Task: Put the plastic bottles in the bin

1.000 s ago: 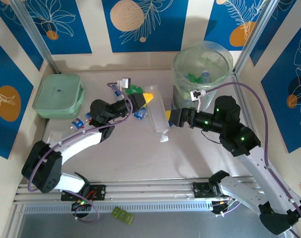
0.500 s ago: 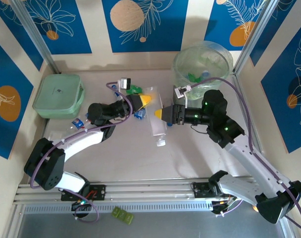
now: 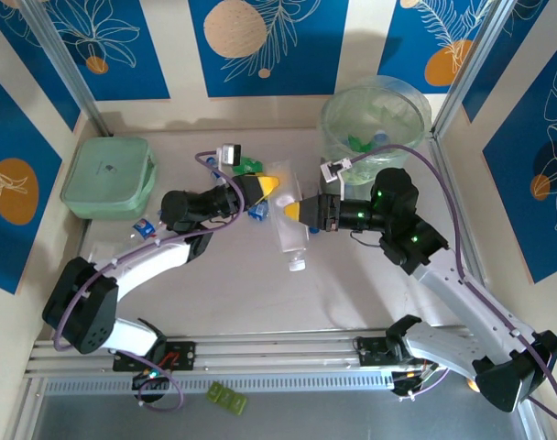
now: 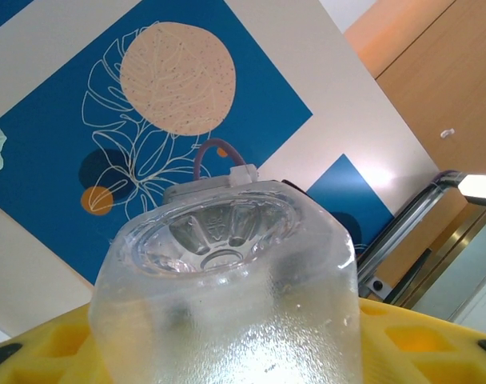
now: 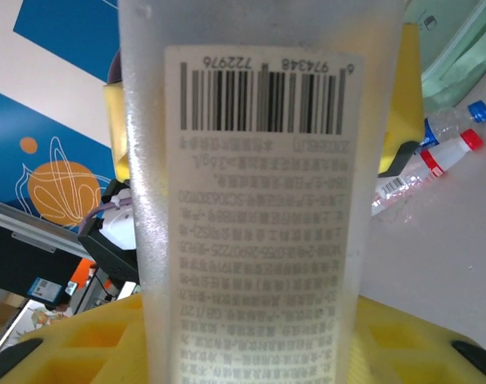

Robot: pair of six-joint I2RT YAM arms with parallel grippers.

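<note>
Clear plastic bottle (image 3: 293, 240) is held up well above the middle of the table (image 3: 242, 284), white cap (image 3: 297, 264) toward the near edge, short of the bin (image 3: 327, 119). Left gripper (image 3: 266, 186) pinches its base end. Right gripper (image 3: 293, 209) brackets the labelled middle; cannot tell whether its pads bite yet. Risks: with two arms on one bottle, any pull in different directions likely twists it or strips it from the weaker hold; the smooth thin wall may buckle and squirt out. If left lets go before right is firm, the bottle drops. Bin stands close, so the right arm (image 3: 448, 280) may nudge it. Small bottles (image 5: 447, 152) nearby could get swept.
</note>
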